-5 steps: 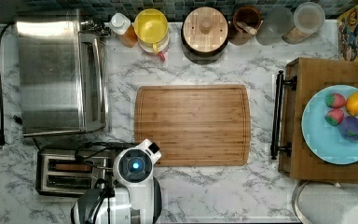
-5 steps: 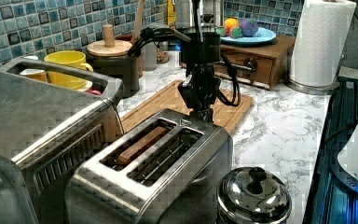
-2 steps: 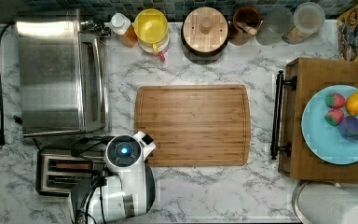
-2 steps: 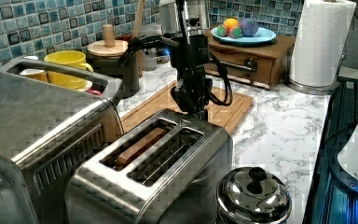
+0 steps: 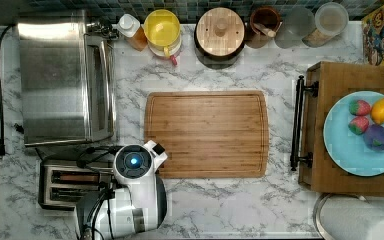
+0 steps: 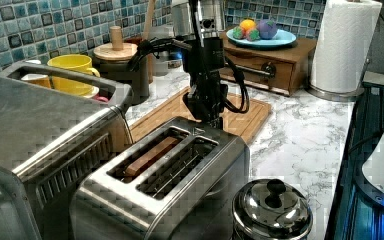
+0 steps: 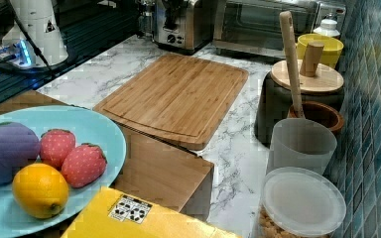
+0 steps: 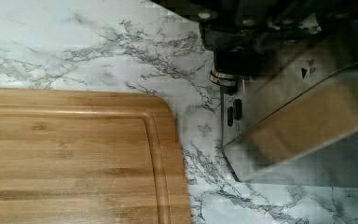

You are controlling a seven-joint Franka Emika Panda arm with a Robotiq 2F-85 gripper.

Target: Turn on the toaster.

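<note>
From the top view, the toaster (image 5: pixel 62 184) sits on the marble counter (image 5: pixel 240 200) in the top view's lower left, just below the big toaster oven (image 5: pixel 62 77). The white arm (image 5: pixel 130 192) covers the toaster's end nearest the cutting board (image 5: pixel 206 134), which lies in the middle of the counter. Along the back wall stand a yellow mug (image 5: pixel 163 27) and a canister with a wooden lid (image 5: pixel 219 27). A blue plate of fruit (image 5: pixel 362 134) rests on a wooden box at the top view's right.

In the left view, the toaster (image 6: pixel 165 182) is in the foreground with a slice of bread (image 6: pixel 150 156) in the slot nearer the toaster oven (image 6: pixel 40 130). The gripper (image 6: pixel 209 112) hangs right at the toaster's far end, down close to its top edge, with the cutting board (image 6: pixel 250 112) behind it. I cannot tell how far apart its fingers stand, since the dark body and cables blur together there. A small steel kettle (image 6: pixel 272 212) stands just beside the toaster, and a paper towel roll (image 6: pixel 342 45) stands near the far end of the counter.

In the right view, the toaster (image 7: pixel 181 25) is far off past the cutting board (image 7: pixel 176 96), next to the toaster oven (image 7: pixel 268 25).

In the wrist view, the toaster (image 8: pixel 303 126) sits just beside a corner of the cutting board (image 8: pixel 74 154), with a strip of marble between them; the gripper's dark body (image 8: pixel 242 42) is over the toaster's end face.
</note>
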